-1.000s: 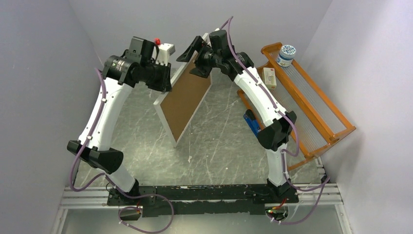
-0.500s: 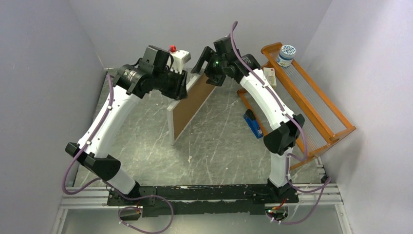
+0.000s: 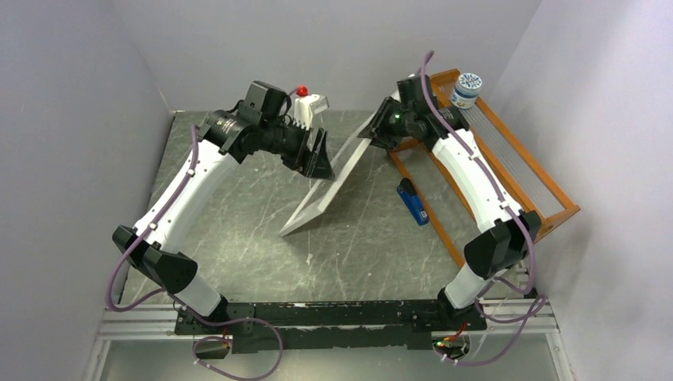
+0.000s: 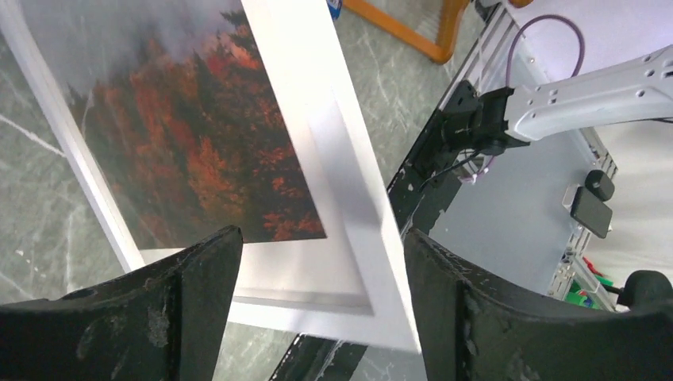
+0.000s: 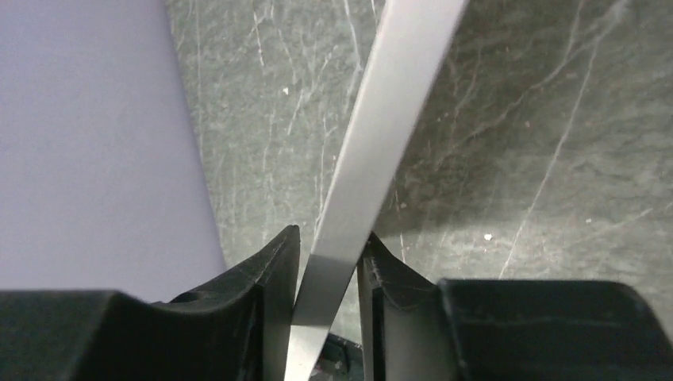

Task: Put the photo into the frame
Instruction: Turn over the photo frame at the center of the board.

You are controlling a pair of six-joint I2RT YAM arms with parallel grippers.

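The frame [image 3: 333,178] stands tilted on its lower corner in the middle of the table, its top leaning right toward the rack. My right gripper [image 3: 379,127] is shut on the upper rim; in the right wrist view the silvery rim [image 5: 389,103] runs between the two fingers of that gripper [image 5: 327,246]. The photo [image 4: 198,143], red-orange trees under grey mist with a white border, shows in the frame's face [image 4: 349,198]. My left gripper [image 3: 321,155] is open beside the frame's left side. A frame corner lies between the spread fingers of this gripper [image 4: 317,262], apart from both.
An orange wooden rack [image 3: 508,159] fills the right side, with a white and blue jar [image 3: 466,89] at its far end. A blue object [image 3: 412,202] lies on the table beside the rack. A white block with a red knob [image 3: 305,101] is mounted on my left arm, by the gripper.
The frame swung round, its brown back turning out of sight, and its top leaned right. My left gripper opened and let go of it. My right gripper closed on the upper rim.
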